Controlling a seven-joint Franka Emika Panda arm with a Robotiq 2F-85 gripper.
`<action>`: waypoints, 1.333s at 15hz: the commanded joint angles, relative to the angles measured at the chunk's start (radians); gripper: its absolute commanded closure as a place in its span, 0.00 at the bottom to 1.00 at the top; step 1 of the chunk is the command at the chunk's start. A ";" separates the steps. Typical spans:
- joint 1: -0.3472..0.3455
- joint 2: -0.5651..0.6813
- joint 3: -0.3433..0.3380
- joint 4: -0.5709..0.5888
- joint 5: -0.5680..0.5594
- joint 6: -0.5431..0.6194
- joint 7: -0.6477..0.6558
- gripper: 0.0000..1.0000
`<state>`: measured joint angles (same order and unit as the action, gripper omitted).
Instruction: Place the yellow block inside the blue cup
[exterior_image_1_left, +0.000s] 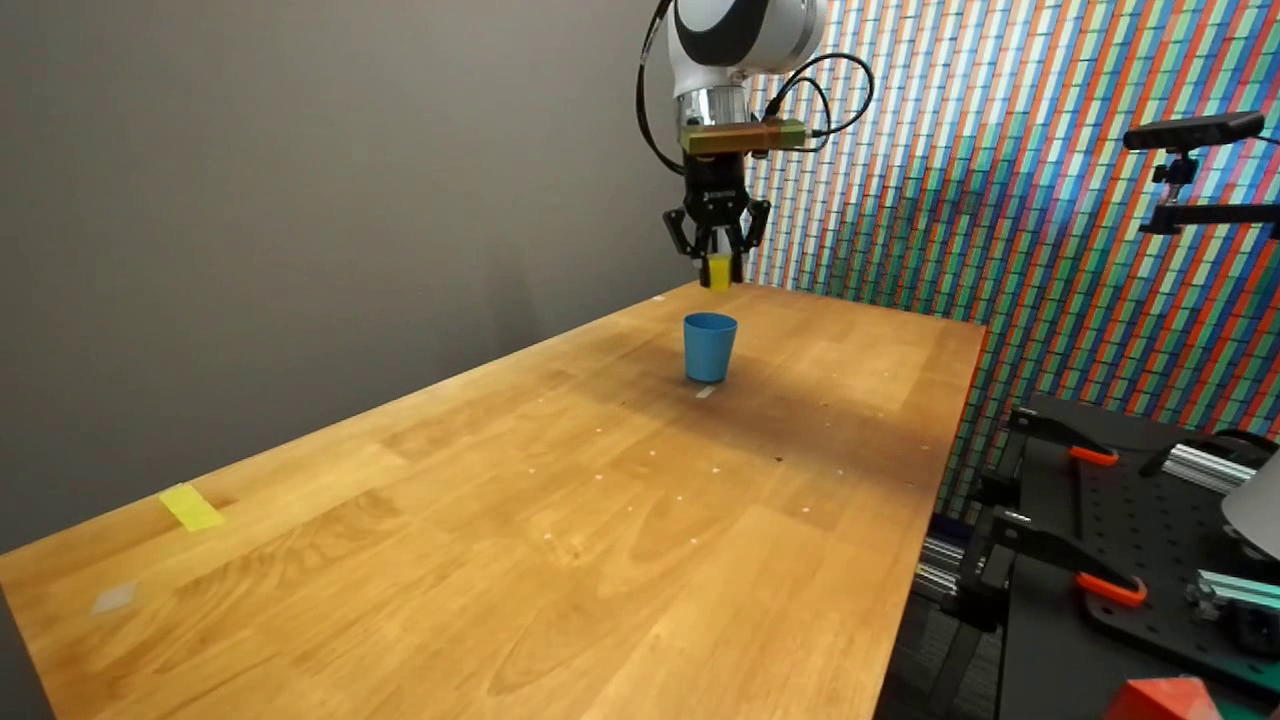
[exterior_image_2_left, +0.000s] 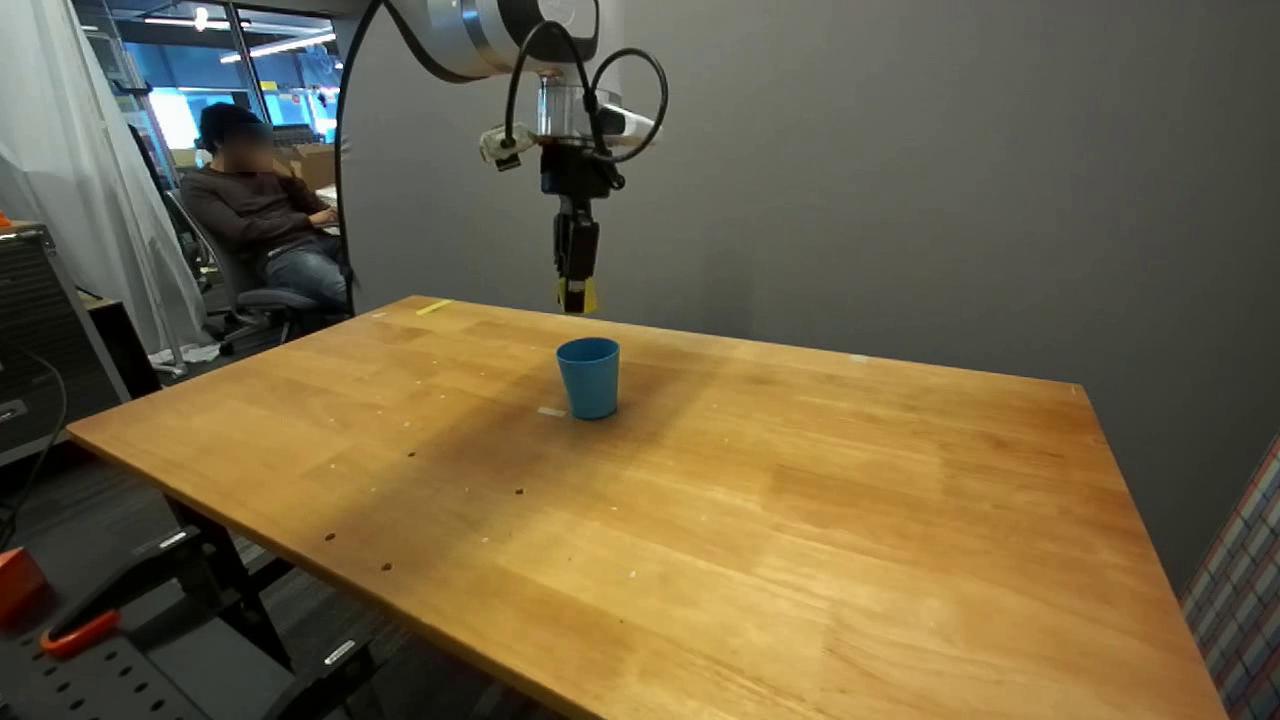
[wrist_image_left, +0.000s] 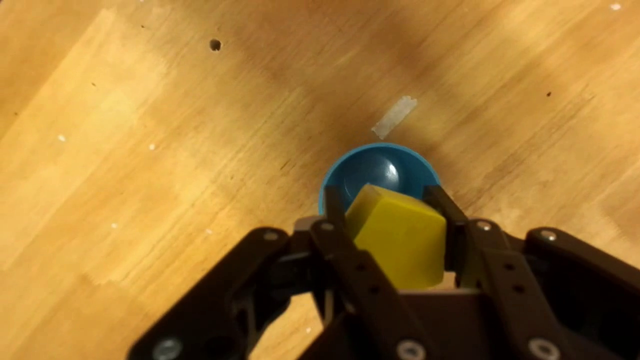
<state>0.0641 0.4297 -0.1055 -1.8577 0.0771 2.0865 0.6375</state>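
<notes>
Wrist view, one yellow block (wrist_image_left: 403, 242) in claw (wrist_image_left: 390, 206), one blue cup (wrist_image_left: 375, 162)

Yellow block (wrist_image_left: 402, 237), blue cup (exterior_image_1_left: 709, 350), black fingers (wrist_image_left: 334, 204)

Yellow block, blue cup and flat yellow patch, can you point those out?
Yellow block (wrist_image_left: 404, 242), wrist view: its broad face.
Blue cup (exterior_image_2_left: 590, 382), in an exterior view: its outer wall.
Flat yellow patch (exterior_image_1_left: 191, 507), in an exterior view: its middle.

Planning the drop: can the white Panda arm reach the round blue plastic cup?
Likely yes: the black gripper holds the chunky yellow block roughly above the upright blue cup, nothing visible between.
</notes>
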 joint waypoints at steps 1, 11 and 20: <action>-0.004 0.046 0.012 0.011 0.009 0.021 0.004 0.82; -0.015 0.116 0.009 0.078 0.019 0.030 -0.009 0.32; -0.007 -0.200 0.027 -0.089 0.004 0.105 -0.117 0.00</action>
<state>0.0520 0.4016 -0.0955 -1.8434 0.1079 2.1687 0.5997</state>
